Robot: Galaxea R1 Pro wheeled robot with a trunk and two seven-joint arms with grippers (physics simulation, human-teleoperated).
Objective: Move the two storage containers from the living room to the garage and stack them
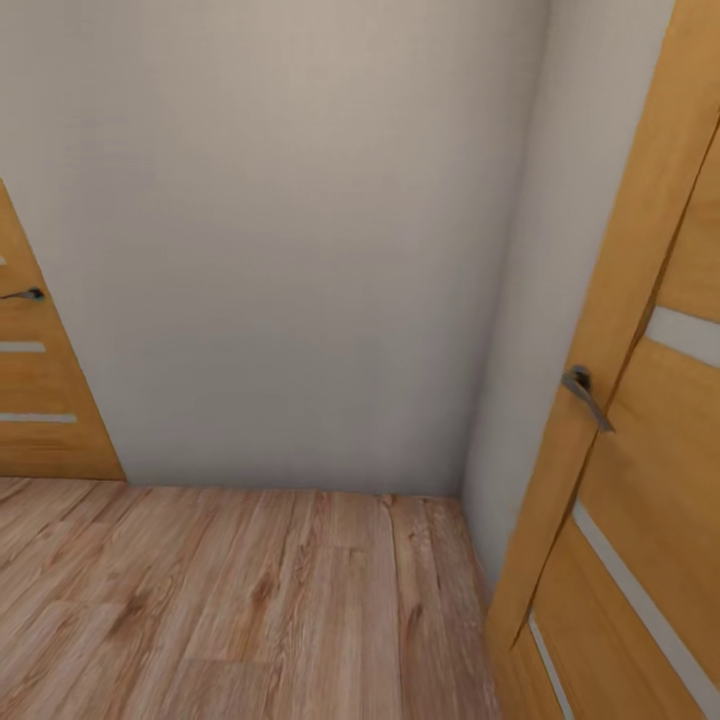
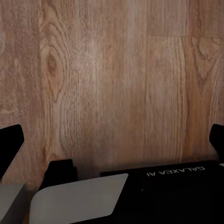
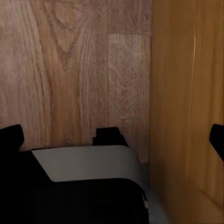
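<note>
Left gripper (image 2: 112,142) hangs pointing down at the light wood plank floor (image 2: 116,79), its two black fingertips (image 2: 10,147) showing at opposite edges of the left wrist view, spread wide apart with bare planks between them and nothing held. Right gripper (image 3: 114,140) is posed the same way, its dark fingertips (image 3: 11,136) far apart at either side of the right wrist view, gripping nothing. Below each pair of fingers lies part of the robot's own body (image 2: 172,191), black with a grey panel and white lettering in the left wrist view. No container can be placed from these pictures, so where the bins are cannot be told. From the head camera the scene is a corner of plain pale walls (image 1: 290,240) meeting the plank floor (image 1: 230,610). At the right edge an orange-wood door (image 1: 640,400) with pale horizontal strips and a grey lever handle (image 1: 585,395) stands close to the robot; a second door of the same kind (image 1: 40,400) sits against the wall at the left. The right wrist view adds what the head view cannot: the near door's orange face (image 3: 186,93) stands just beside the right gripper, rising from the planks (image 3: 74,70)
</note>
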